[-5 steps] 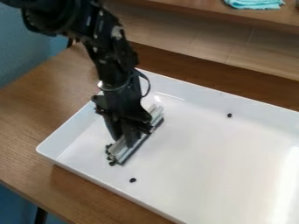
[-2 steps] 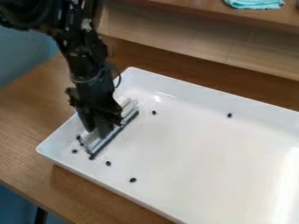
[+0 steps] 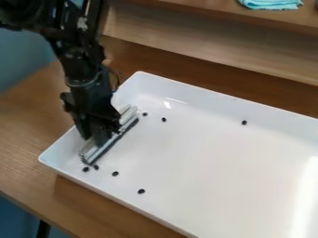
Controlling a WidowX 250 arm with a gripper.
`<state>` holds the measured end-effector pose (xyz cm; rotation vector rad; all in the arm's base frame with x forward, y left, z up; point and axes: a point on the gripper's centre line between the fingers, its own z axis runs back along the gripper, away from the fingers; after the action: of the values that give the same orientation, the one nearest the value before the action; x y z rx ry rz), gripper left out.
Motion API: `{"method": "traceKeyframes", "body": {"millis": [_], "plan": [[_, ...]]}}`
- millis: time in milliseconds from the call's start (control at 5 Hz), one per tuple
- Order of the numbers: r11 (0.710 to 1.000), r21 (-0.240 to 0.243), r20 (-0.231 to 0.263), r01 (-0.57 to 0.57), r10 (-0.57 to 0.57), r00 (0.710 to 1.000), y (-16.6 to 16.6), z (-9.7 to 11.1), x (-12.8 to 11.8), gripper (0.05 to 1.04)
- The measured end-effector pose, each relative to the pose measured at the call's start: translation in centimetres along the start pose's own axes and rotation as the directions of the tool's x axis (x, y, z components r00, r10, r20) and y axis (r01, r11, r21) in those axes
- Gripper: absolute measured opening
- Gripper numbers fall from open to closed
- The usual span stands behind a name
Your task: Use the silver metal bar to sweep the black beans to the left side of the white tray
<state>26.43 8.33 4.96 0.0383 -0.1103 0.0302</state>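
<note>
The gripper (image 3: 97, 139) and bar (image 3: 129, 120) have shifted closer to a side wall of the tray (image 3: 199, 153).
Clasped firmly, the straight, ribbed bar sits inside glossy white, near small roundish black bits (image 3: 115, 174).

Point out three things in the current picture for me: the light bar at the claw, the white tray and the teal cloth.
Light bar (image 3: 92, 153): camera view, near its lower end.
White tray (image 3: 205, 100): camera view, inner face of its far wall.
Teal cloth (image 3: 271, 4): camera view, middle of its visible part.
</note>
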Motion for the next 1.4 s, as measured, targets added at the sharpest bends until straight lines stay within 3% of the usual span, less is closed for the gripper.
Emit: {"method": "traceKeyframes", "body": {"millis": [200,600,1000,1400], "plan": [[1.0,-0.025,0.032,-0.005,0.006,0.999,-1.3,2.4,0.6,0.33],[0.993,-0.092,0.113,0.07,-0.059,0.992,-7.1,6.8,3.1,0.331],[0.982,-0.125,0.107,0.139,-0.126,0.986,-16.0,6.0,5.8,0.331],[0.991,-0.112,0.073,0.068,-0.06,0.996,-22.0,2.3,7.9,0.331]]}}
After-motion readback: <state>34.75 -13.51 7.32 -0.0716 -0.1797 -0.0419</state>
